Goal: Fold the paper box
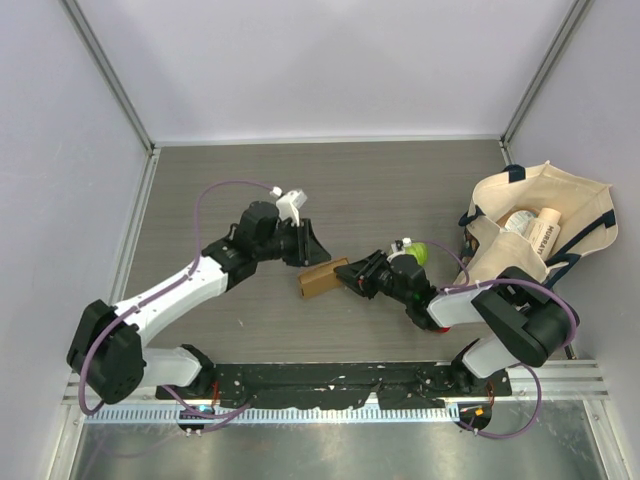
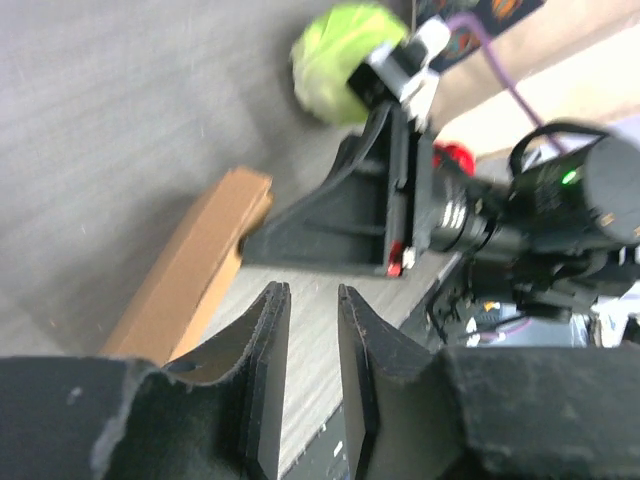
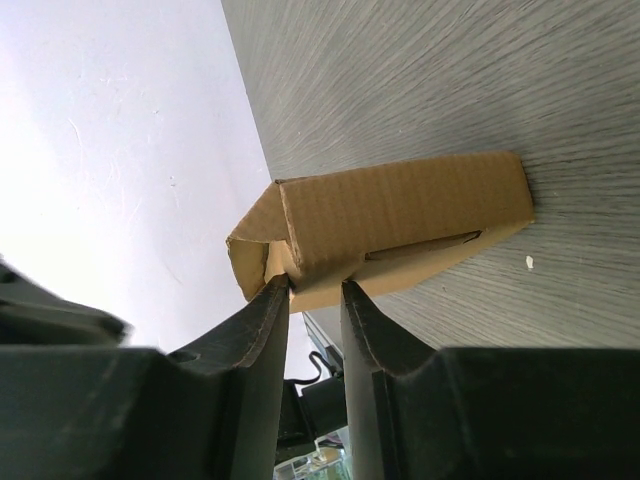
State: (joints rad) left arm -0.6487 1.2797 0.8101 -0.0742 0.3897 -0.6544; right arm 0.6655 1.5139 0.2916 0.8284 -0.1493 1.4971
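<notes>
The paper box [image 1: 322, 279] lies mid-worktop, its long axis running toward the right claw [image 3: 315, 290], which pinches its near end, while the left claw [image 2: 312, 300] hangs just beside it, slightly parted and empty.

No legible text; bottle [image 1: 541, 236] lettering too small.

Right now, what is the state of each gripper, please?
Left gripper: jaws slightly apart, holding nothing, beside the paper box.
Right gripper: jaws narrowly apart at the edge of the paper box; whether it grips cannot be told.
</notes>
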